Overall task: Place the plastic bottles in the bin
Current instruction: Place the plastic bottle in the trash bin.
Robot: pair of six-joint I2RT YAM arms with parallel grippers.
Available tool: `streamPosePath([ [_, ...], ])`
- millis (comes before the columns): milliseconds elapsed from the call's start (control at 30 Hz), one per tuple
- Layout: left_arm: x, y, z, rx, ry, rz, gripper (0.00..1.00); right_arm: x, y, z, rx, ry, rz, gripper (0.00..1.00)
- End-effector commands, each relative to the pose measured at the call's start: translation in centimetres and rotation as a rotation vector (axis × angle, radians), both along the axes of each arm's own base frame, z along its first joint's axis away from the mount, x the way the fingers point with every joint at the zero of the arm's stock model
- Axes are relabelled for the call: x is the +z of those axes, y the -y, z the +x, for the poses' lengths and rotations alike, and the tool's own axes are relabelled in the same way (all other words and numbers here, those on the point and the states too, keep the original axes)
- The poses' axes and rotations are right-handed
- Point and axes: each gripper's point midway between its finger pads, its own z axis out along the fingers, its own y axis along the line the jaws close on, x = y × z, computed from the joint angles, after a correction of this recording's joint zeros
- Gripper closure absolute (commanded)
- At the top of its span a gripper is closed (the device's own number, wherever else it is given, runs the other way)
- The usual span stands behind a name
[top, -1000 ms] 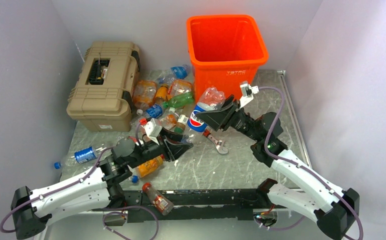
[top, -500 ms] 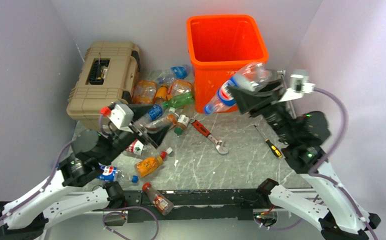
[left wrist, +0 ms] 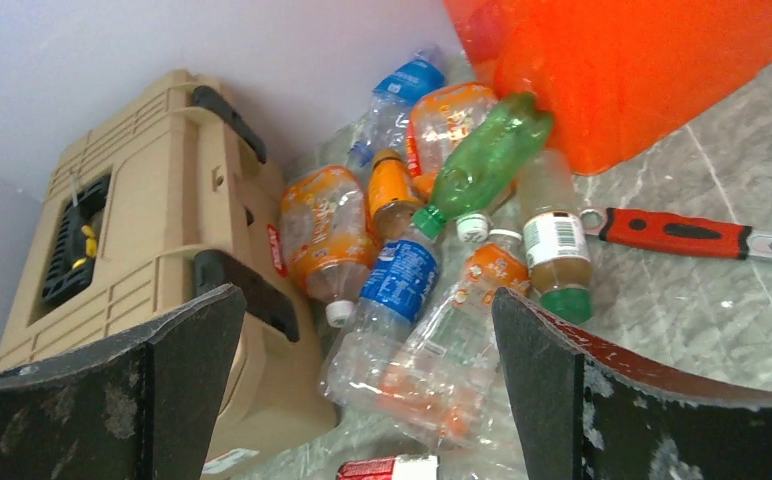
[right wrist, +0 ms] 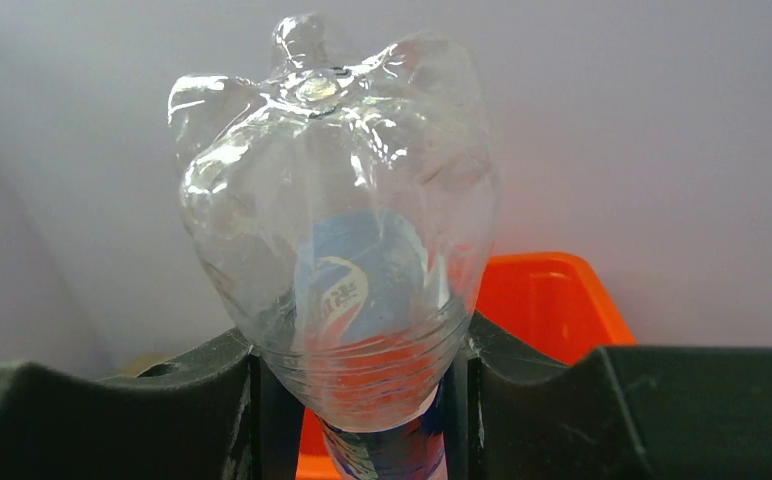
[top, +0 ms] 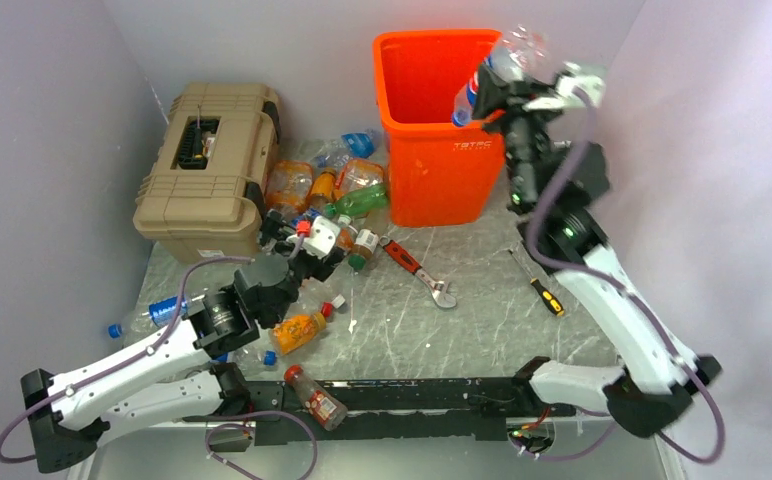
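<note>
- The clear bottle hangs base up over the right rim of the bin, pinched in your right tool.
- Bring it further inward before letting go; it could clip the rim.
- Your left tool stands wide and empty over the bottles left on the table.

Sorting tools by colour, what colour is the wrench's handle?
Red; the wrench shows best in the left wrist view.

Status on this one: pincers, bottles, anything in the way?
Right pincer shut on clear blue-labelled bottle above orange bin. Left pincer open, facing bottle pile. Red-handled wrench beside pile.
</note>
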Motion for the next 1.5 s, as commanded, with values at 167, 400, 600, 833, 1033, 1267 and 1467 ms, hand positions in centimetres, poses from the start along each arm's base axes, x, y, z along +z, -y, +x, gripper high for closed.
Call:
streamPosePath([
  [167, 4.4, -4.4, -1.4, 0.088, 0.135, -0.209, 0.0, 0.9, 1.1, 9.6, -0.136, -0.02, -0.014, 0.62],
  [400, 3.9, -3.5, -1.4, 0.05, 0.121, -0.198, 0.01, -3.9, 0.8, 17.7, -0.113, -0.169, -0.03, 0.62],
  [600, 3.3, -2.8, -0.8, 0.053, 0.095, -0.151, 0.01, -7.6, -0.4, 21.5, -0.072, -0.268, -0.044, 0.6],
  [833, 2.5, -2.5, -0.8, 0.041, 0.071, -0.109, 0.01, -10.3, -1.6, 23.8, -0.031, -0.347, -0.048, 0.32],
  [1033, 2.3, -2.2, -0.7, 0.032, 0.064, -0.103, 0.0, -10.7, -1.8, 23.8, -0.02, -0.363, -0.047, 0.15],
  [1267, 2.1, -2.5, -0.5, 0.06, 0.066, -0.093, 0.01, -6.0, -1.6, 20.9, 0.025, -0.277, -0.007, 0.11],
  [1467, 1.3, -2.8, 0.2, 0.125, 0.052, -0.063, 0.01, 0.0, -2.4, 13.5, 0.178, -0.149, 0.055, 0.12],
])
